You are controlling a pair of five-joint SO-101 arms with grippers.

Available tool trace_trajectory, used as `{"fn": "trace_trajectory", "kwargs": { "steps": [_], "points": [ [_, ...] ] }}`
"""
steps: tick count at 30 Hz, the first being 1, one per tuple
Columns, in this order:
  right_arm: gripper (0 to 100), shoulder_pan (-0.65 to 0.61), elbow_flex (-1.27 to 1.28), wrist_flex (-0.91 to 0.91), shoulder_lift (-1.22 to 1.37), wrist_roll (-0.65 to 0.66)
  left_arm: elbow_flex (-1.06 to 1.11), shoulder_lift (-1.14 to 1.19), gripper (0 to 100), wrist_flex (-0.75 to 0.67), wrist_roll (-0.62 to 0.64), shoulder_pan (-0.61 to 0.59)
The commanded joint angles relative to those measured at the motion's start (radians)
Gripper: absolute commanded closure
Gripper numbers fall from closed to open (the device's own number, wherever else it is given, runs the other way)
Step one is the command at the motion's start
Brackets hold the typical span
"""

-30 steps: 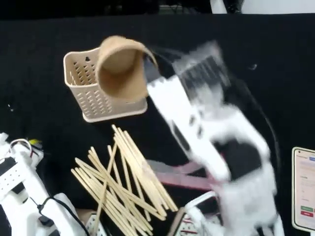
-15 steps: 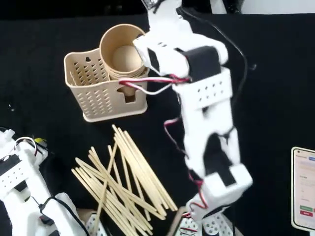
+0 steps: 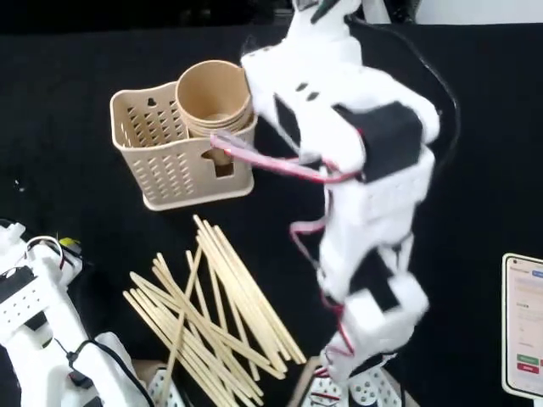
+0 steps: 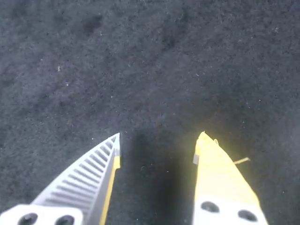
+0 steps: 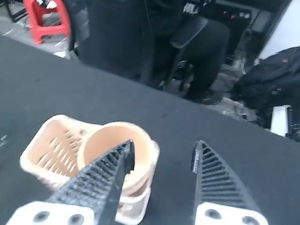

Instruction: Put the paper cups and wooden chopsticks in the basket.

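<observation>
At the far edge of the desk (image 3: 68, 59), the right hand (image 5: 164, 145), open and empty, should lift straight clear of the paper cups (image 3: 212, 89).

One basket (image 3: 170, 165). One nested stack of paper cups (image 3: 212, 93) - at least two by the rims, exact number unclear. Wooden chopsticks (image 3: 212, 314) - a loose pile of many, too overlapped to count. One phone (image 3: 524, 326). Two arms: right arm (image 3: 365, 170), left arm (image 3: 34, 314).

The paper cups (image 3: 214, 95) are tan, the basket (image 3: 165, 174) beige, chopsticks (image 3: 222, 309) pale, table (image 3: 68, 68) black.
</observation>
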Motion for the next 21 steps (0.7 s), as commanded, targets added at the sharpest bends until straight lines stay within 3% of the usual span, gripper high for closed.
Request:
{"fn": "trace_trajectory", "kwargs": {
  "steps": [1, 5, 11, 15, 21],
  "points": [
    [79.8, -0.077, 0.43, 0.031, -0.298, -0.009, -0.013, -0.012, 74, -0.012, -0.011, 0.012],
    [80.0, -0.166, 0.997, -0.054, -0.564, -0.009, -0.013, -0.012, 74, -0.012, -0.011, 0.012],
    [80.0, -0.265, 1.756, -0.454, -0.806, 0.026, -0.013, -0.012, 74, -0.012, -0.011, 0.012],
    [79.7, -0.307, 1.989, -0.643, -0.783, 0.083, -0.013, -0.012, 74, -0.012, -0.011, 0.012],
    [76.1, -0.31, 2.118, -0.832, -0.572, 0.097, -0.013, -0.012, 74, -0.012, -0.011, 0.012]
  ]
}}
